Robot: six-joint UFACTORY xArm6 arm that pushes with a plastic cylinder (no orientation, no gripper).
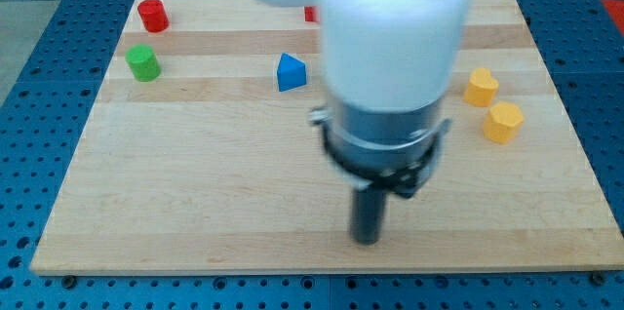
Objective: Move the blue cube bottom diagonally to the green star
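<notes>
A blue block (291,72), looking like a triangular prism, sits on the wooden board (195,183) left of centre toward the view's top. No green star can be made out; the one green block (143,62) at the view's upper left looks like a cylinder. My tip (367,241) rests on the board near the view's bottom centre, well below and right of the blue block, touching no block. The arm's white and grey body hides the board's upper middle.
A red cylinder (152,15) stands at the upper left corner. A small red block (311,15) peeks out beside the arm at the top. Two yellow-orange blocks (480,87) (504,122) sit at the right.
</notes>
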